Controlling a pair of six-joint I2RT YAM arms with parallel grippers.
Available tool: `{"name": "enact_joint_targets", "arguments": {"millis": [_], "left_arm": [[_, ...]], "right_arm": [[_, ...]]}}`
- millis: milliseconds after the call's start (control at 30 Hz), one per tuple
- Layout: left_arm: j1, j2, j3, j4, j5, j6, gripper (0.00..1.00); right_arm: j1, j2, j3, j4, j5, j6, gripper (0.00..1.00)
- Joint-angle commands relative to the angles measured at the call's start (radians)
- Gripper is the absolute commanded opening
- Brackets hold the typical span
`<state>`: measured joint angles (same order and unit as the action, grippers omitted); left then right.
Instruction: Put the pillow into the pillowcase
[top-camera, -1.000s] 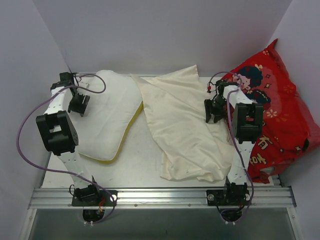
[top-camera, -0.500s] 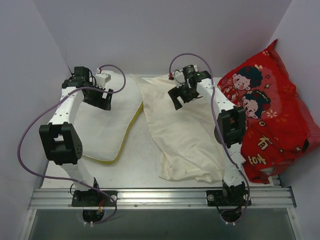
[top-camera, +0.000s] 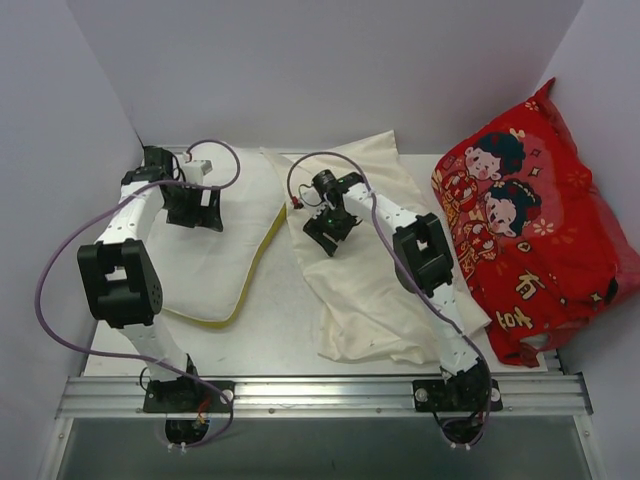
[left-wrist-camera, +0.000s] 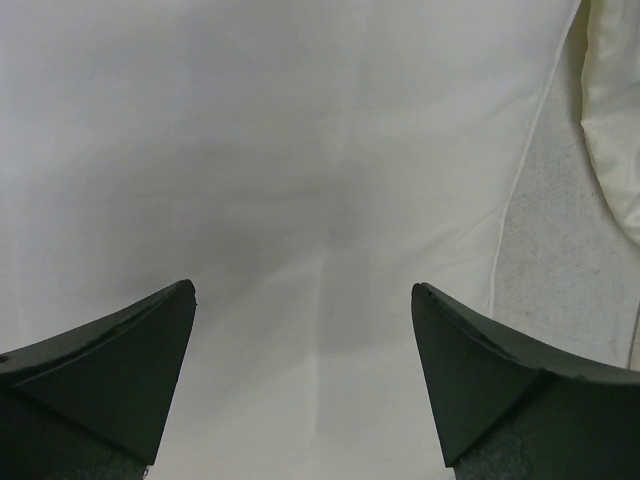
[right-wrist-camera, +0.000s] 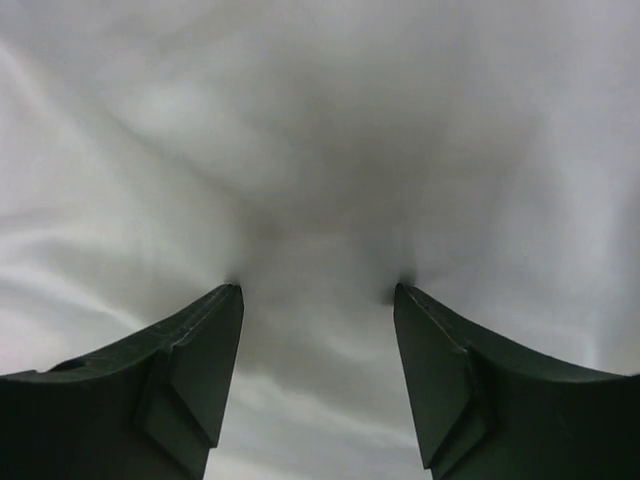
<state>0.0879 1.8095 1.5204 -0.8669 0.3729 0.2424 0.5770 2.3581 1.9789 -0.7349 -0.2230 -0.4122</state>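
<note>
The white pillow (top-camera: 205, 265) with its yellow piped seam lies at the left of the table. My left gripper (top-camera: 197, 218) hovers over the pillow's far part. In the left wrist view the left gripper (left-wrist-camera: 303, 288) is open wide, with only the bare pillow (left-wrist-camera: 300, 150) beneath it. The cream pillowcase (top-camera: 375, 275) lies wrinkled in the middle. My right gripper (top-camera: 328, 238) points down on its left part. In the right wrist view the right gripper (right-wrist-camera: 318, 288) is open, both fingertips (right-wrist-camera: 232, 296) denting the pillowcase (right-wrist-camera: 320, 130).
A red cushion (top-camera: 530, 240) printed with cartoon children leans against the right wall. White walls close the table at the back and on both sides. A strip of table (left-wrist-camera: 560, 270) shows between pillow and pillowcase (left-wrist-camera: 615, 120). An aluminium rail (top-camera: 320, 392) runs along the near edge.
The left gripper swung from the pillow's left edge to above its far part and opened. The right arm crossed from the pillowcase's right side to its left part and is now down on the cloth.
</note>
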Motion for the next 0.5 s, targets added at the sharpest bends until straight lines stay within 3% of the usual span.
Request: {"name": "enact_joint_targets", "arguments": {"millis": [0,67,167,467], "left_arm": [[0.026,-0.068,-0.012,0.057,0.035,-0.044,0.97],[0.039,-0.068,-0.016,0.058,0.038,-0.055,0.97],[0.042,-0.068,-0.025,0.058,0.027,-0.048,0.97],[-0.060,-0.035,-0.016,0.089,-0.084,0.014,0.97]], "right_arm": [[0.043,0.064,0.090,-0.034,0.094,0.015,0.58],[0.037,0.142,0.174,-0.067,0.146,0.100,0.46],[0.012,0.228,0.362,-0.133,0.129,0.196,0.39],[-0.130,0.276,0.466,-0.022,0.160,0.325,0.34]]}}
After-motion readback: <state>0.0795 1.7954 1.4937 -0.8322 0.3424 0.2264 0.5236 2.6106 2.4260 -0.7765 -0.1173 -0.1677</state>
